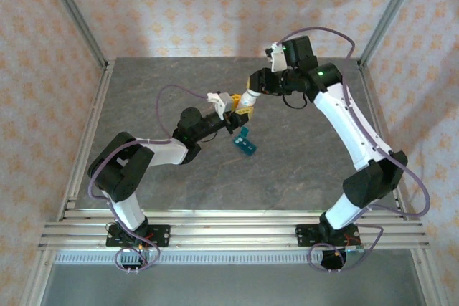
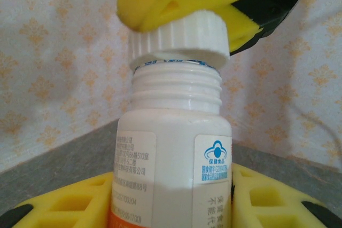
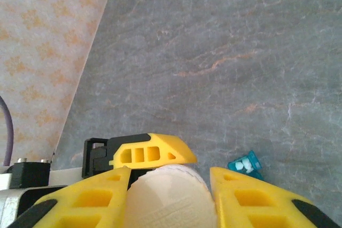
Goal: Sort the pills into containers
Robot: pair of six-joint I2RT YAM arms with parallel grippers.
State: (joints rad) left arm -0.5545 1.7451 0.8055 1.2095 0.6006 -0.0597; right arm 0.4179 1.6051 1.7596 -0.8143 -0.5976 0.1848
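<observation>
Mostly hidden behind a yellow finger [image 3: 256, 198], the teal pill box [image 3: 245, 164] lay on the table [image 3: 224, 52], white pills [image 3: 243, 164] showing inside. The left gripper [image 2: 171, 201] clamped the white bottle [image 2: 171, 158]. The right gripper [image 3: 168, 196] pinched its cap [image 2: 179, 38], tilted atop the threads.

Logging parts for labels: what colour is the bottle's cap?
The cap is white, ribbed around its side; the left wrist view shows it best, above the bottle.

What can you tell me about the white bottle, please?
The white bottle is glossy plastic, tilted, clamped at its body by the left gripper above the table. Printed labels cover it, with orange at the bottom. Its threaded neck is bare; the ribbed cap, pinched by the right gripper, sits tilted atop the mouth.
</observation>
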